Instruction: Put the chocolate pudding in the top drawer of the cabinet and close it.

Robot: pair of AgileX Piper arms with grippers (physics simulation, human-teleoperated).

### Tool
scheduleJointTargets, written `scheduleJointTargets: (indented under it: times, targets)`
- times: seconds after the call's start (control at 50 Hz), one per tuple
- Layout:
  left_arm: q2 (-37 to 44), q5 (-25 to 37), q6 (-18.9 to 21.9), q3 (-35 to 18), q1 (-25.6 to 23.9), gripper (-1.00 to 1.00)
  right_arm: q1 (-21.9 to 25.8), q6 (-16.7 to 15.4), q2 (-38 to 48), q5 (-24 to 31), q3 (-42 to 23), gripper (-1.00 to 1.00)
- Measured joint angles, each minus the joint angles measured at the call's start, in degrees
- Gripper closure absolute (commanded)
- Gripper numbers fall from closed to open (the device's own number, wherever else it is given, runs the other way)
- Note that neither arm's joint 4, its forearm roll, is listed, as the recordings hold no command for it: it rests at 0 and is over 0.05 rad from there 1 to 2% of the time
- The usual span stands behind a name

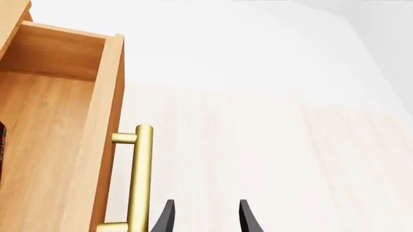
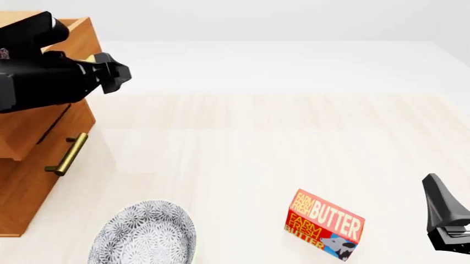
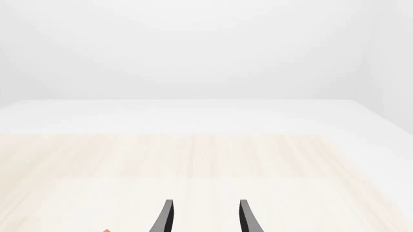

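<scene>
The cabinet (image 2: 29, 187) stands at the table's far left. The left wrist view looks into its open top drawer (image 1: 45, 145), with the brass handle (image 1: 140, 179) on the drawer's front. A dark red-brown sliver (image 1: 2, 145) inside the drawer at the picture's edge looks like the chocolate pudding; the left arm hides it in the front view. My left gripper (image 1: 203, 203) (image 2: 116, 74) is open and empty, above the table just past the drawer's front and close to the handle. My right gripper (image 3: 203, 203) (image 2: 441, 209) is open and empty at the near right.
A red-and-yellow butter box (image 2: 323, 225) lies on the table at the front, left of the right gripper. A grey patterned plate (image 2: 143, 234) sits at the front left, near the cabinet's base. A brass handle (image 2: 67, 154) juts from a drawer front.
</scene>
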Motion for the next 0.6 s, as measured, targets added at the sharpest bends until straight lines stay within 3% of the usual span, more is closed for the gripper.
scheduleJointTargets:
  times: [0.6]
  targets:
    - [-0.8, -0.6, 0.3, 1.2, 3.2, -1.0, 0.0, 0.0, 0.0, 0.0, 0.0, -1.0]
